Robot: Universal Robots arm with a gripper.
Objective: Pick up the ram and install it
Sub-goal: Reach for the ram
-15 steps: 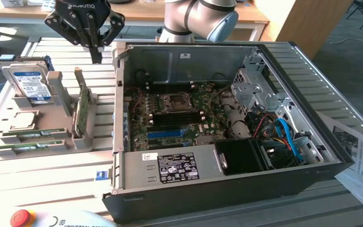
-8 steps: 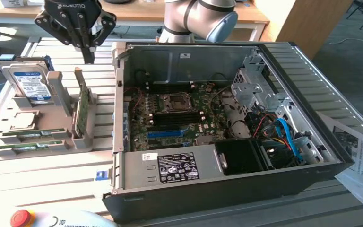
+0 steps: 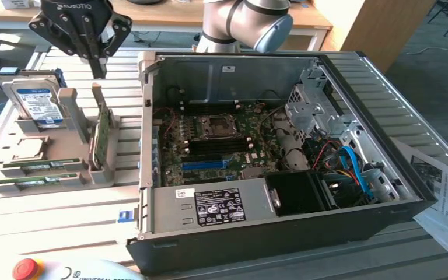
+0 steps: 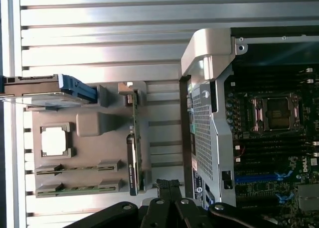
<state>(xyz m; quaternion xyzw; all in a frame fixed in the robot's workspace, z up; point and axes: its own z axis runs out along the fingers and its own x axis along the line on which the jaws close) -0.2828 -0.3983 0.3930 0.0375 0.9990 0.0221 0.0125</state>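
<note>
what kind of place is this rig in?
Probably a robotics lab workbench for PC assembly: an open computer case on a slatted metal table, a grey fixture tray holding ram sticks, a wooden desk behind.

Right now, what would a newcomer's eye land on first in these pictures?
The open computer case, its motherboard exposed, dominates the middle of the exterior view. At that view's left a grey tray holds a hard drive and two ram sticks standing on edge. The end effector hangs above the tray, shut and empty.
</note>
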